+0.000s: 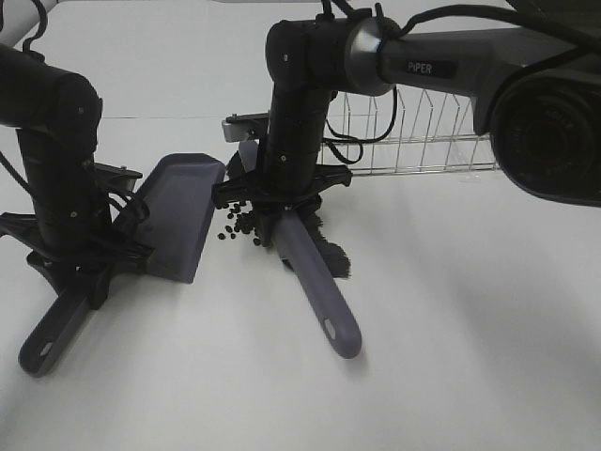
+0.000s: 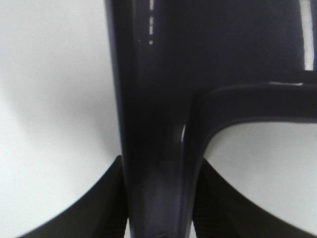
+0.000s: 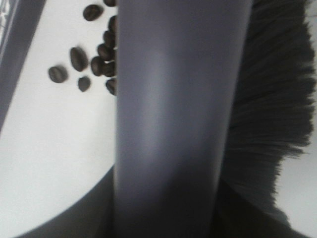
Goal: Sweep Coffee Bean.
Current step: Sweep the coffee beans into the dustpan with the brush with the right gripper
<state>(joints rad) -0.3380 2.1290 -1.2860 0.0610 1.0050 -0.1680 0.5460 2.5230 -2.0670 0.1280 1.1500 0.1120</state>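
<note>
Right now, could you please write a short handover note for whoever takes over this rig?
Left gripper: fingers shut on the handle of the grey plastic dustpan, with the pan beside the beans.
Right gripper: fingers shut on the handle of the grey-handled brush, with its black bristles down next to the beans.
Dark brown coffee beans: a loose cluster on the white table, between dustpan and brush. None are visible in the pan.
Done: both tools are in hand.
Left: sweep the beans into the dustpan.
</note>
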